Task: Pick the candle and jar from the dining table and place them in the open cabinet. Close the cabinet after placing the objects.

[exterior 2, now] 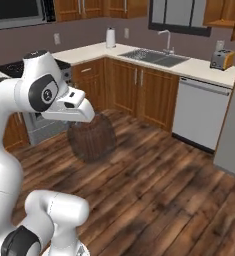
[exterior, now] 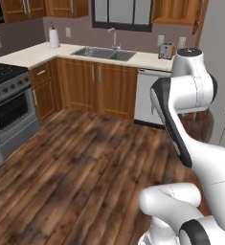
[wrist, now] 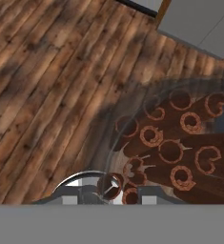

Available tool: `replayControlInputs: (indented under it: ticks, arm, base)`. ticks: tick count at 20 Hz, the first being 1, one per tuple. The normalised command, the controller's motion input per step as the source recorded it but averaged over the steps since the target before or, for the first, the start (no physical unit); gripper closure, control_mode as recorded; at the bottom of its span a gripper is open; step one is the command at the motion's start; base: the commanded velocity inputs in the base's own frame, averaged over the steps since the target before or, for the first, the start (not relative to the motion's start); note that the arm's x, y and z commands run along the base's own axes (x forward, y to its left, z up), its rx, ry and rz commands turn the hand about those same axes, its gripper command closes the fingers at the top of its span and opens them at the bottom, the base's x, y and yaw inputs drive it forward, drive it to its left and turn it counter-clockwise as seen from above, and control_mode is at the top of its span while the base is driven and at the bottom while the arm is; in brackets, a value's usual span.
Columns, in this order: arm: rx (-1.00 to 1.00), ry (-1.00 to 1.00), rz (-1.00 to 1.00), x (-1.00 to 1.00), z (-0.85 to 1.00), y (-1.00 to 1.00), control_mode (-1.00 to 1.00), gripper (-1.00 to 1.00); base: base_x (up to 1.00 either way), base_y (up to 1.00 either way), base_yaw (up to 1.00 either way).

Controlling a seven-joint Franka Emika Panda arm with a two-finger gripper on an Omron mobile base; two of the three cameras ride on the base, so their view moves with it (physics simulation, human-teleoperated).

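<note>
gripper: jaws partly closed, clamped on the jar's rim | jar: clear glass, reddish-brown curled sticks inside, hanging directly beneath the hand, above wooden floor

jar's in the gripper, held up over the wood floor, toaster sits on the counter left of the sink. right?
One slip: the toaster sits right of the sink, near the counter's end; the right base view shows it. The rest holds: the jar hangs at the gripper, jaws closed on it, over the wood floor.
</note>
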Motion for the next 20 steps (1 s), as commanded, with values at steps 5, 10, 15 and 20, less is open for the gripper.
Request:
replayControlInputs:
  ticks: [5, 10, 15, 20]
  arm:
    - [0.0, 0.0, 0.0, 0.0, 0.0, 0.0, 1.0, 1.0]
    - [0.0, 0.0, 0.0, 0.0, 0.0, 0.0, 1.0, 1.0]
    - [0.0, 0.0, 0.0, 0.0, 0.0, 0.0, 1.0, 1.0]
    - [0.0, 0.0, 0.0, 0.0, 0.0, 0.0, 1.0, 1.0]
  base:
    - [1.0, 0.2, -0.28]
    - [1.0, 0.29, -0.28]
    - [1.0, 0.29, -0.28]
    - [1.0, 0.28, -0.29]
